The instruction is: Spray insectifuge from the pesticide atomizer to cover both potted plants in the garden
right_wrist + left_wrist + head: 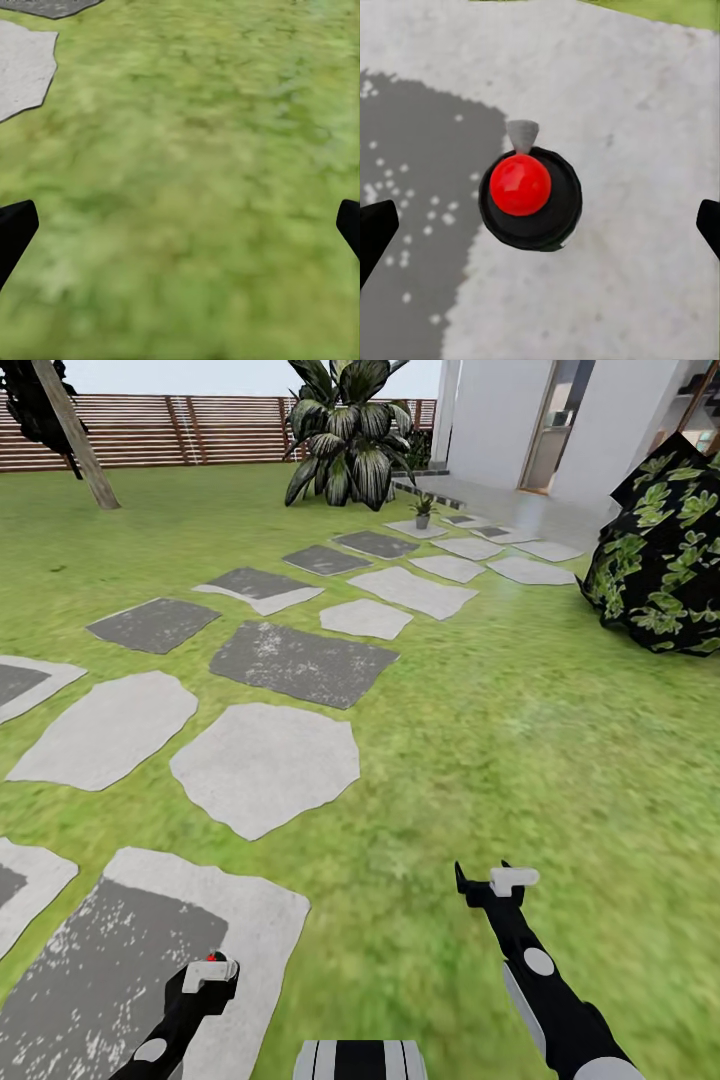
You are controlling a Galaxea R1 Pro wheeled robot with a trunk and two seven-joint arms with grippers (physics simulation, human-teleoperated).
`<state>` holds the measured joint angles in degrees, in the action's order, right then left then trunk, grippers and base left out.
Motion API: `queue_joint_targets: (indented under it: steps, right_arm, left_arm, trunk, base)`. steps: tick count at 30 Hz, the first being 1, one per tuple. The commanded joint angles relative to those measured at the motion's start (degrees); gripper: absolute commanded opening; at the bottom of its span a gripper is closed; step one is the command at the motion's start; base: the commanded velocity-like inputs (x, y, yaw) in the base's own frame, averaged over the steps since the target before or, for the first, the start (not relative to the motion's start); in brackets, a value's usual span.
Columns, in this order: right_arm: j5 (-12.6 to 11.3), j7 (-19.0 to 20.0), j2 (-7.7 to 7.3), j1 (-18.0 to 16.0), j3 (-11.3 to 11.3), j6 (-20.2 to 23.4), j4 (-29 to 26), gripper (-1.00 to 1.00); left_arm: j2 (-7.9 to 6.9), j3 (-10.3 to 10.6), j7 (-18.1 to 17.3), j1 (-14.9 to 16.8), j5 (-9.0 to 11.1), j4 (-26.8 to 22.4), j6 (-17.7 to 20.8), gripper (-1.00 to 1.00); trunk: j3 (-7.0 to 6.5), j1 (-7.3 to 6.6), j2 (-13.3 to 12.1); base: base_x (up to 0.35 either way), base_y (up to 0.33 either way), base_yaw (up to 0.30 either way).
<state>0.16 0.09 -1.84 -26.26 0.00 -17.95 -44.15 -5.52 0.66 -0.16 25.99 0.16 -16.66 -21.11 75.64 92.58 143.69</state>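
Left claw (540, 225): gaping wide over stone (622, 112), red-topped black knob (529, 196) between fingers.
Right claw (180, 225): gaping wide over lawn (195, 150).
Garden: stepping stones (262, 763) leading toward house.

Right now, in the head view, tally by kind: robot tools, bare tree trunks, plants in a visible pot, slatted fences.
Tools: 2, left tool and right tool
Tree trunk: 1
Small potted plant: 1
Slatted fence: 1
Total: 5
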Motion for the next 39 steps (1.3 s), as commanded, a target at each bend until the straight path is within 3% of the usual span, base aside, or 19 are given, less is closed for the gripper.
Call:
queue_joint_targets:
  steps: [1, 8, 17, 21, 28, 34, 39]
  right_arm:
    - [0.0, 0.0, -0.01, 0.0, 0.0, -0.2, 0.0, 1.00]
    - [0.0, 0.0, -0.01, 0.0, 0.0, -0.2, 0.0, 1.00]
    - [0.0, 0.0, -0.01, 0.0, 0.0, -0.2, 0.0, 1.00]
    - [0.0, 0.1, -0.01, 0.0, 0.0, -0.2, 0.0, 1.00]
    - [0.0, 0.0, -0.01, 0.0, 0.0, -0.2, 0.0, 1.00]
    - [0.0, 0.0, -0.01, 0.0, 0.0, -0.2, 0.0, 1.00]
    - [0.0, 0.0, -0.01, 0.0, 0.0, -0.2, 0.0, 1.00]
  left_arm:
    - [-0.01, 0.1, 0.0, 0.0, 0.0, 0.0, -0.2, 1.00]
    - [-0.01, 0.1, 0.0, 0.0, 0.0, 0.1, -0.2, 1.00]
    - [0.07, 0.1, 0.0, 0.0, 0.0, 0.1, -0.3, 1.00]
    - [0.07, 0.2, 0.0, 0.0, 0.0, 0.1, -2.1, 1.00]
    - [0.07, 0.1, 0.0, -0.1, 0.0, 0.1, -3.3, 1.00]
    - [0.07, 0.1, 0.0, -0.1, 0.0, 0.1, -3.4, 1.00]
    - [0.07, 0.1, 0.0, -0.1, 0.0, 0.2, -3.4, 1.00]
  trunk:
    - [0.04, -0.01, 0.0]
    - [0.04, -0.01, 0.0]
    - [2.38, 0.22, 0.1]
    - [3.62, 0.33, 0.2]
    - [3.94, 0.33, 0.2]
    - [5.44, 0.48, 0.3]
    - [5.85, 0.48, 0.3]
  base:
    - [0.020, 0.000, 0.000]
    - [0.005, 0.000, 0.000]
    - [0.000, 0.000, 0.000]
    - [0.000, 0.000, 0.000]
    - [0.000, 0.000, 0.000]
    - [0.000, 0.000, 0.000]
    - [0.000, 0.000, 0.000]
